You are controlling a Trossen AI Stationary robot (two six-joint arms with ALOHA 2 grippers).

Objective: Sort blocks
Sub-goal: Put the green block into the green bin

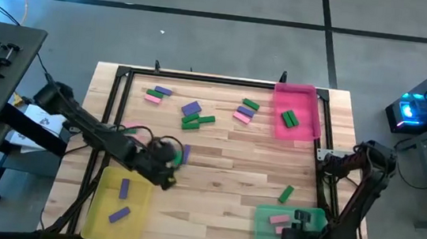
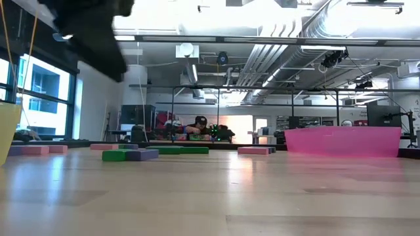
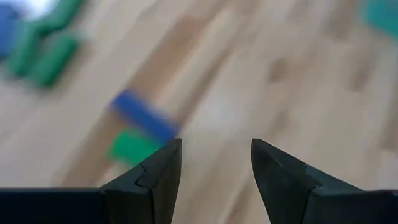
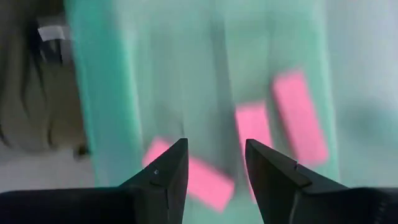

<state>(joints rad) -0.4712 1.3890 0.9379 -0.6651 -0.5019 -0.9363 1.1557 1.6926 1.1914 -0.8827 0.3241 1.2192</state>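
My left gripper (image 1: 168,161) hangs open over the table's left middle, just off the yellow tray (image 1: 98,220), which holds two purple blocks (image 1: 120,203). Ahead of its fingers a purple block (image 3: 144,116) and a green block (image 3: 130,147) lie on the wood; nothing sits between the fingers (image 3: 216,163). My right gripper (image 1: 297,233) hovers open over the green tray (image 1: 265,235). Below it three pink blocks (image 4: 298,117) lie flat on the tray floor. The space between its fingers (image 4: 216,163) is bare.
A pink tray (image 1: 308,94) at the far right holds green blocks (image 1: 289,119). Loose blocks lie in groups along the far side (image 1: 156,94) (image 1: 194,114) (image 1: 244,111). A single green block (image 1: 286,193) lies near the green tray. A black frame (image 1: 202,77) rims the table.
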